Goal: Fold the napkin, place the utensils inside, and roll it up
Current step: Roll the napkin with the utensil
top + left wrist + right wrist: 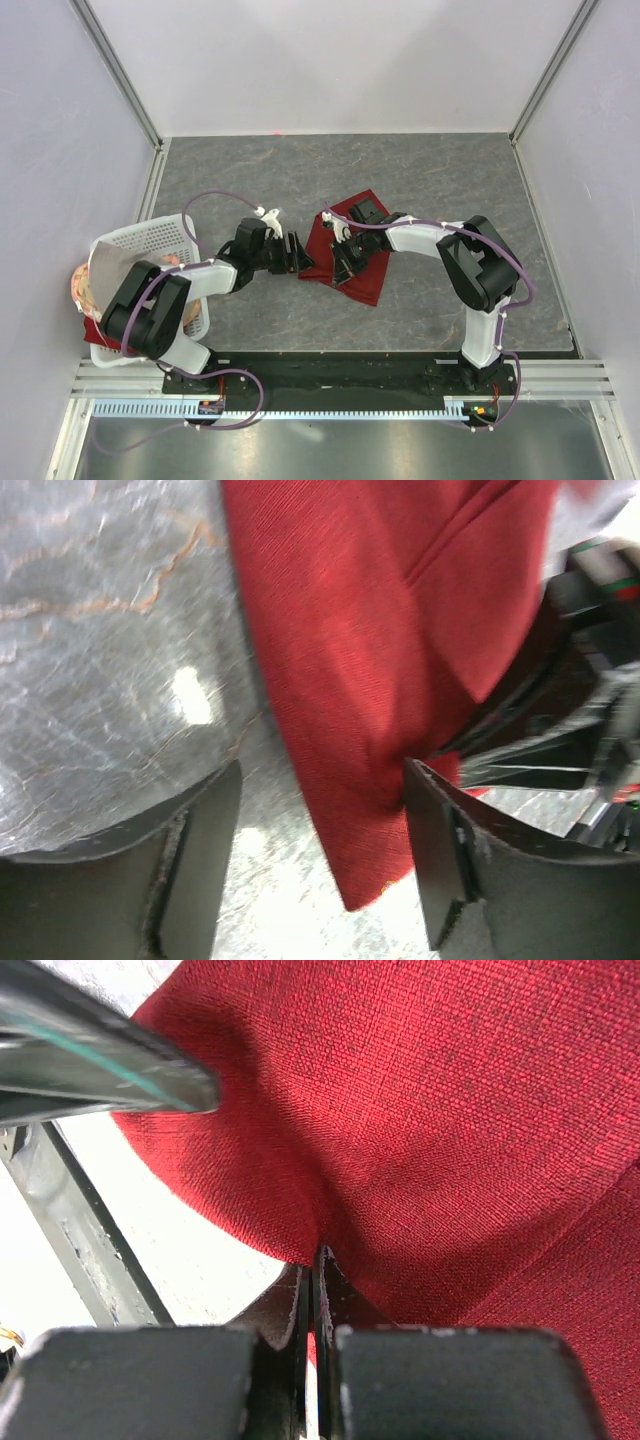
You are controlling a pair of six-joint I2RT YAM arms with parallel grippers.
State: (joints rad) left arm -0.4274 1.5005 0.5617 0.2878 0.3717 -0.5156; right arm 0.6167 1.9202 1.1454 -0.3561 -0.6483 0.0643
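Napkin [318, 246] lay mid-table on the grey stone-patterned table [250, 170], rumpled and partly doubled. Its longer run looked to go far-to-near, one corner pointing at my left arm, though the right arm covered much of it. My right gripper [315, 1260] had its fingers pinched tight on a raised fold of the maroon cloth. My left gripper [320, 780] stood with its jaws spread wide either side of that near corner, one finger [440, 840] just at the cloth's edge, gripping nothing.

Grey table [400, 170] with napkin [366, 284], basket [150, 236]
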